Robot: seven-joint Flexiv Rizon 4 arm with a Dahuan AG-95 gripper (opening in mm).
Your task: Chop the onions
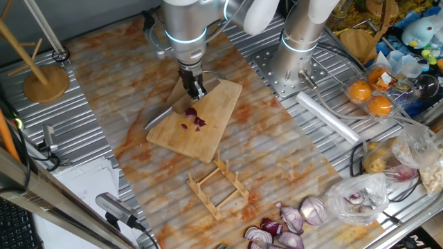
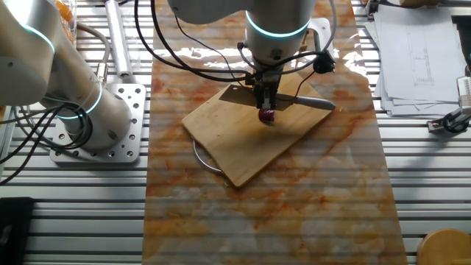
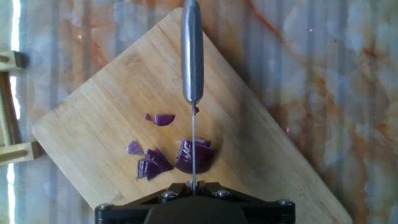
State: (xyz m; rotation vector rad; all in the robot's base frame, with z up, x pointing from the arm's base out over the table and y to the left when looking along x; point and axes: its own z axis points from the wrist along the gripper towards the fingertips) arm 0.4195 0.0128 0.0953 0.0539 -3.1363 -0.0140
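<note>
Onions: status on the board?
Gripper shut on knife. Blade edge-down above biggest of the onions, smaller pieces beside it on cutting board. Nothing in the way.

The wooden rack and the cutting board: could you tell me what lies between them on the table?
Nothing: in one fixed view only bare marbled mat separates the wooden rack from the cutting board, where the onions sit.

I am working over a marbled orange-and-white mat [image 1: 131, 117] that is lying across a ribbed metal table [image 1: 332, 149]. Left of the mat a round wooden stand [image 1: 46, 83] is sitting; right of it, oranges [image 1: 370, 97] are crowding among plastic bags [image 1: 360, 197].
</note>
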